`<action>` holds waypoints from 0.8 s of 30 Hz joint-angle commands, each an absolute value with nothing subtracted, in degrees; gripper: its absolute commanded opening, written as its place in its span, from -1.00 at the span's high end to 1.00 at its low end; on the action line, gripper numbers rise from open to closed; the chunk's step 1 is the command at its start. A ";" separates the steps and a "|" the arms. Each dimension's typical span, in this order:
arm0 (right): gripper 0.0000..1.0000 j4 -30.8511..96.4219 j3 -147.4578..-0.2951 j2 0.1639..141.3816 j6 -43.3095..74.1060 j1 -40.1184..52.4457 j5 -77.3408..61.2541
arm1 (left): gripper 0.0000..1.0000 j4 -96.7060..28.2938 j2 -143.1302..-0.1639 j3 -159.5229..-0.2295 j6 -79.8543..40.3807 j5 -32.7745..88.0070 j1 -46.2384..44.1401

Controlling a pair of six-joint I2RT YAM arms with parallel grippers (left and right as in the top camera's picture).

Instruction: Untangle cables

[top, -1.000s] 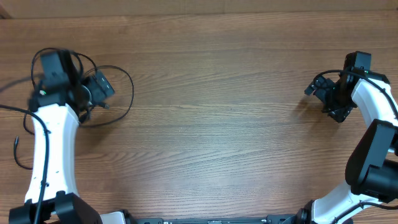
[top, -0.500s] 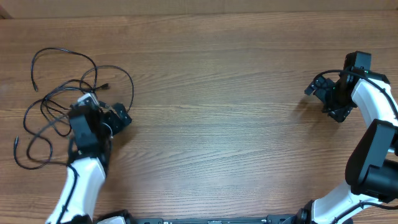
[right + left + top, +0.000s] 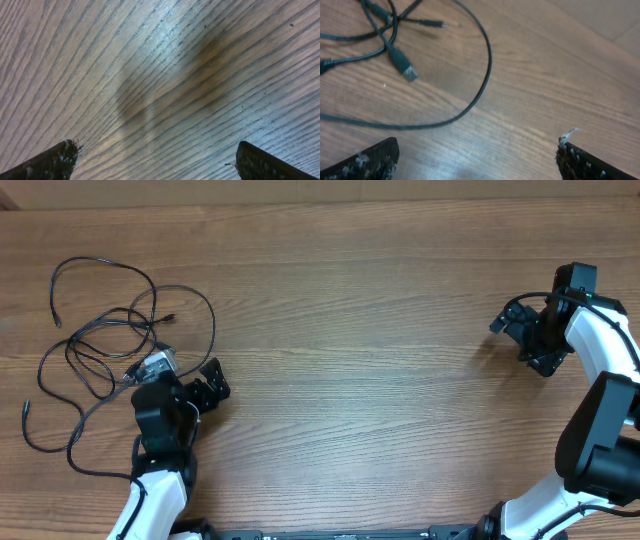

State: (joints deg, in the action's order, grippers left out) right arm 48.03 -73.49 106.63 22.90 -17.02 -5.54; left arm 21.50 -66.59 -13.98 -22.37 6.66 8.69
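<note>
The cables (image 3: 105,345) are thin black cords lying in tangled loose loops on the wooden table at the far left. In the left wrist view a cable loop (image 3: 480,75) and a silver-tipped plug (image 3: 402,64) lie on the wood beyond the fingers. My left gripper (image 3: 208,388) is open and empty, just right of the tangle and near its lower loops; in its wrist view (image 3: 477,162) only bare wood lies between the fingers. My right gripper (image 3: 520,330) is open and empty at the far right, over bare wood (image 3: 157,160).
The wooden table (image 3: 360,380) has a light strip along its far edge. The white arm links rise from the front edge at left (image 3: 160,480) and right (image 3: 600,380).
My left arm has drawn back from over the cable tangle toward the front edge and right, uncovering the cables. The cable loops now lie spread out. The right arm has not moved.
</note>
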 commanded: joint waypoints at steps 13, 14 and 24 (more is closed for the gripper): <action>-1.00 47.81 -73.28 106.52 23.16 -17.17 -5.21 | -1.00 26.46 -55.61 -0.25 -21.56 4.03 8.58; -1.00 47.81 -73.28 106.52 23.16 -17.17 -5.21 | -0.99 23.38 -52.97 -0.25 -20.86 4.03 8.58; -1.00 47.81 -73.28 106.52 23.16 -17.17 -5.21 | -1.00 1.85 -35.57 -0.25 -19.22 3.20 8.56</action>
State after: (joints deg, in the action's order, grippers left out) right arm 48.01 -73.49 106.63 22.92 -17.02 -5.54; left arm 4.49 -39.92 -0.47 -20.78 4.45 8.69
